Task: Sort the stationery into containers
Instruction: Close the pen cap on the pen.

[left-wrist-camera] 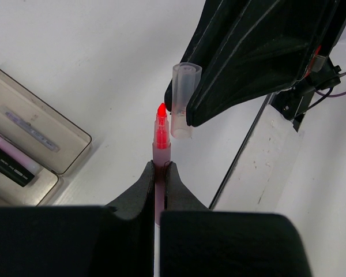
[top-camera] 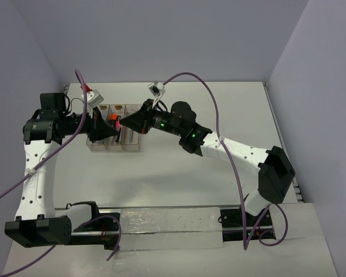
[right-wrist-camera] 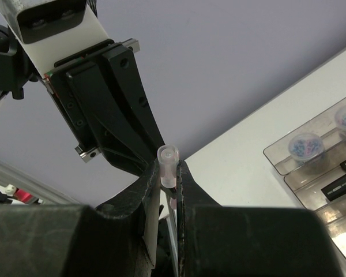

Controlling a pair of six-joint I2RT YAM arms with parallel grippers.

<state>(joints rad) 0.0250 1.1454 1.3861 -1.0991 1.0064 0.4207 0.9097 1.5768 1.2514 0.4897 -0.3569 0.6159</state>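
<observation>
**Marker and cap meet above the tray**

Your left gripper (left-wrist-camera: 160, 168) is clamped on the barrel of an uncapped highlighter (left-wrist-camera: 161, 138), whose red-orange tip points away from the fingers. Your right gripper (right-wrist-camera: 170, 176) is pinched tight on a clear cap (right-wrist-camera: 168, 157). In the left wrist view the cap hangs just beside the tip, a little to its right. The two look apart, though this angle does not let you be sure. Both grippers meet in the air over the clear tray (top-camera: 132, 148), which sits toward the far left corner of the desk (top-camera: 179, 179). In the tray you can see a pink-black highlighter (left-wrist-camera: 6, 163), a grey pen (left-wrist-camera: 30, 128) in the next compartment, and bluish round pieces (right-wrist-camera: 305, 144) at one end.
</observation>
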